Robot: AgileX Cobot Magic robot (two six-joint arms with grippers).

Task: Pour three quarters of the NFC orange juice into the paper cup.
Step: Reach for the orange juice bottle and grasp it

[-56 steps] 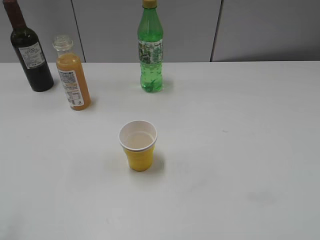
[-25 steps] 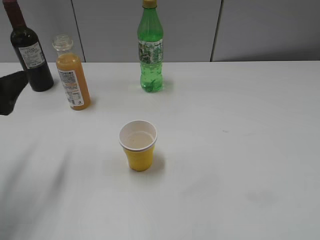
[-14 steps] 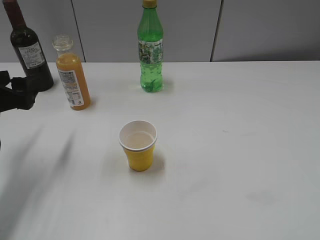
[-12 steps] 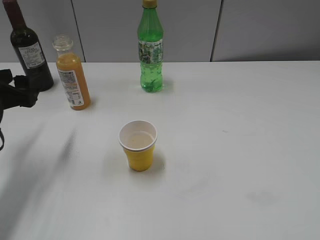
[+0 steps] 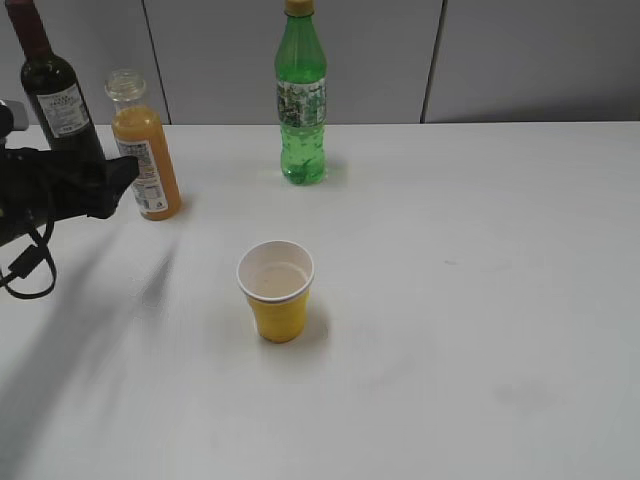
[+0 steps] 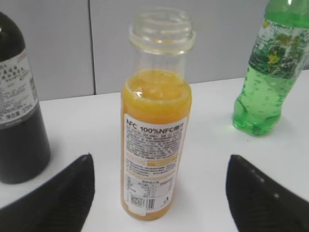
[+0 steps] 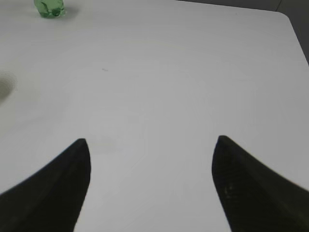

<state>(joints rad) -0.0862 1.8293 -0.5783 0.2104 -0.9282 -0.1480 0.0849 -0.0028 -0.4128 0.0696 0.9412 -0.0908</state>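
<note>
Juice bottle (image 5: pixel 143 148): upright on the surface (image 5: pixel 450 300) at far left, long axis vertical, mouth uncapped, orange liquid up to the shoulder, nothing poured so far as the level suggests. Left hand (image 6: pixel 159 193): fingers spread wide, nothing between them; in the wrist view the bottle stands centred in the gap and somewhat ahead of the fingertips, not yet touched. In the exterior view the left hand (image 5: pixel 105 185) comes in from the left edge with its tip just beside the bottle's label, level with the lower body. Judged relation: the bottle lies straight ahead of the left hand, so a short forward advance and a side grip across the vertical body is what the next move calls for. Wine bottle (image 5: pixel 55 95): near the juice on its left, a likely obstacle for the outer finger. Green bottle (image 5: pixel 301 100): well apart to the right. Cup (image 5: pixel 277 290): upright, mid-surface, well apart from the juice. Right hand (image 7: pixel 149 188): spread, empty, over bare surface, far from the juice; the left arm is plainly nearer.
</note>
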